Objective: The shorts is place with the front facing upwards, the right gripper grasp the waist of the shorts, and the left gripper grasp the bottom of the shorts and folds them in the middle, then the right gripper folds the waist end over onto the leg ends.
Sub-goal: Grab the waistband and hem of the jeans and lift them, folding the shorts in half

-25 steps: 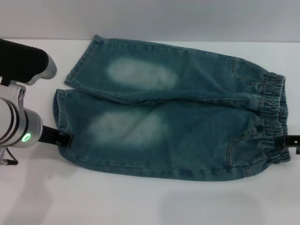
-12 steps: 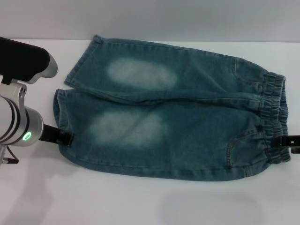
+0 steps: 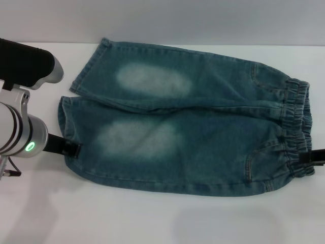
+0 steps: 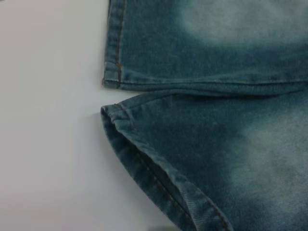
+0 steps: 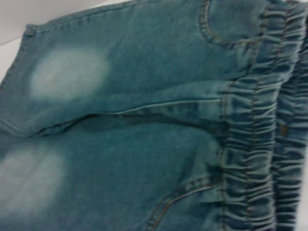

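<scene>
The left hand touches the leg hem of the shorts, the right hand touches the waist; grip of both unclear

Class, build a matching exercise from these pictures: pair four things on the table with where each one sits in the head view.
Things:
1. blue denim shorts' gathered elastic waist
2. flat stitched leg hems
3. black left pincer
4. black right pincer

Places:
A. at the near leg's hem
B. shorts' right end
C. at the waistband's near part
D. shorts' left end

Pairs: 1-B, 2-D, 3-A, 4-C
</scene>
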`<state>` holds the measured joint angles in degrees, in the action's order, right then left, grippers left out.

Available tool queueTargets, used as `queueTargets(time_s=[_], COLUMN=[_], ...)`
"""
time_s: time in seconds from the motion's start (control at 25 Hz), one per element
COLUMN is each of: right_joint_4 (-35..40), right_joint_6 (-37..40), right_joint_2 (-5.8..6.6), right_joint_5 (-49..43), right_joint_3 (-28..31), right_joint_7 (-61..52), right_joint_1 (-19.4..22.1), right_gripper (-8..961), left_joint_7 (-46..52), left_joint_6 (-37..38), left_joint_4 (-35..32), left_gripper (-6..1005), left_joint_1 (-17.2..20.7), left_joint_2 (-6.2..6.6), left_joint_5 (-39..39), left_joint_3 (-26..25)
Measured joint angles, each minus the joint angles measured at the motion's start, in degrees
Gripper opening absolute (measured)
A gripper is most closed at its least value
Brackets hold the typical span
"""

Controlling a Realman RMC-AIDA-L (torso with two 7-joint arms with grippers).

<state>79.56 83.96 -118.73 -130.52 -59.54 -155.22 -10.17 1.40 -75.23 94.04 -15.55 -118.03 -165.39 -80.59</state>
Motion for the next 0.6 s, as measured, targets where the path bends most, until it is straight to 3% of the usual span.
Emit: queueTargets(time_s=[0.08, 0.28, 0.6], right_joint_4=[1.13, 1.77, -0.39], right_joint_6=[0.0, -0.64, -1.82], right_joint_2=[0.02, -0.24, -0.16], right_joint_5=[-0.94, -2.69, -2.73], right_joint_3=[0.06, -0.02, 0.07], right_joint_7=[-0.09, -0.35, -0.45], right_joint_1=[0.32, 0.64, 0.01], right_gripper=[392, 428, 587], left_joint_7=[0.0, 0.0, 0.02], left_joint_6=[0.0, 0.0, -0.17], left_joint_4=[-0.01, -0.05, -0.1], left_gripper=[105, 105, 106], left_joint_1=[0.0, -0.15, -0.19], left_joint_2=[0.0, -0.05, -0.09], left_joint_5=[0.03, 0.09, 0.19], left_joint_3=[0.0, 0.07, 0.09])
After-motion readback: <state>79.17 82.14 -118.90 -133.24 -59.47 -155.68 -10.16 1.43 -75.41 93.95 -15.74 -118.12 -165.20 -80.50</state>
